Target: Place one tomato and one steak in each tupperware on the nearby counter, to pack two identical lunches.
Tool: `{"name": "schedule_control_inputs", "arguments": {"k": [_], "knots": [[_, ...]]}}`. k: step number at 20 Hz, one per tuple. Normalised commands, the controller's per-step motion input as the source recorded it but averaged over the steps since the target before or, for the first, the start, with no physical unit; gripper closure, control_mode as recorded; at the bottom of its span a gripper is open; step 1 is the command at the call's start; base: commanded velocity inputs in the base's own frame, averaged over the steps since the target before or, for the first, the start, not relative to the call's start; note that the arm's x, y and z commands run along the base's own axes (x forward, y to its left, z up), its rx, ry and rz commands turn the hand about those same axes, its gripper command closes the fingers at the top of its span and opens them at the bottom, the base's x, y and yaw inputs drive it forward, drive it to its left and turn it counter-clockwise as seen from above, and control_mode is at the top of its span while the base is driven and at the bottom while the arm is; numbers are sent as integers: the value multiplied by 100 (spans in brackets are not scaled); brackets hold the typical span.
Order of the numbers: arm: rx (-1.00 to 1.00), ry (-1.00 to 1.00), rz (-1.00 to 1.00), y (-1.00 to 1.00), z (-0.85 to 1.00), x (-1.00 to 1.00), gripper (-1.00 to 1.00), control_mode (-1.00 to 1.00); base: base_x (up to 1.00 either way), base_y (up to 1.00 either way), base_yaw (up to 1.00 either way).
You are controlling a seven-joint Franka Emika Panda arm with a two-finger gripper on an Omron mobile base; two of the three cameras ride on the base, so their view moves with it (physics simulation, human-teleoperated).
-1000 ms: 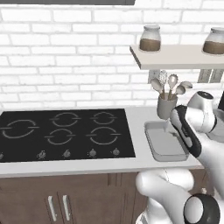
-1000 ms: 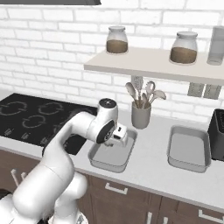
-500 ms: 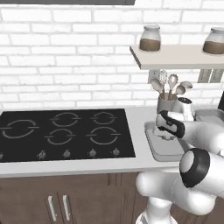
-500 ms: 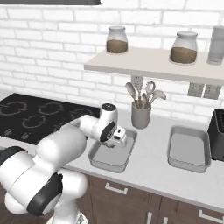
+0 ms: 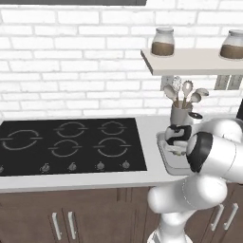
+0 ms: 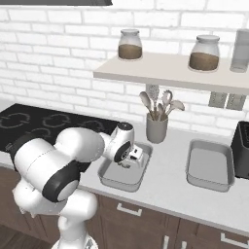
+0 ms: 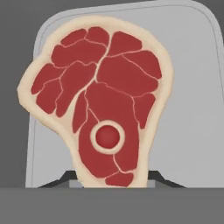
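The white robot arm has swung down and forward over the last second, so that its dark two-finger gripper [image 6: 127,162] now hangs low over the nearer pale grey rectangular tupperware [image 6: 108,178], which sits on the long pale grey-white counter [image 6: 165,189] just right of the black glass cooktop [image 5: 71,144]. In the hand view a raw red steak with a cream fat rim and a round bone [image 7: 98,100] hangs between the finger tips, which are closed on its lower edge, with the grey floor of the container right behind it. The steak appears to be held just above that container or partly inside it, so the likely step is lowering and letting go; whether it already touches the floor cannot be told. A second grey tupperware [image 6: 209,165] lies further right along the counter and looks unfilled. No tomato can be seen. Just behind the first container stands a grey utensil holder with spoons and a whisk [image 6: 156,127], close enough to be knocked if the wrist swings back. Above, a pale wall shelf [image 6: 170,73] carries glass jars with brown contents [image 6: 130,46], and a dark appliance [image 6: 241,151] sits at the far right edge.
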Motion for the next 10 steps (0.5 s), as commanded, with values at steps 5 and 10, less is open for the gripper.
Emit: {"name": "schedule_control_inputs", "arguments": {"k": [5, 10], "knots": [[0, 0, 0, -7, -46, 0, 100, -100, 0, 0, 0], [0, 0, 0, 0, -53, 0, 100, -100, 0, 0, 0]]}}
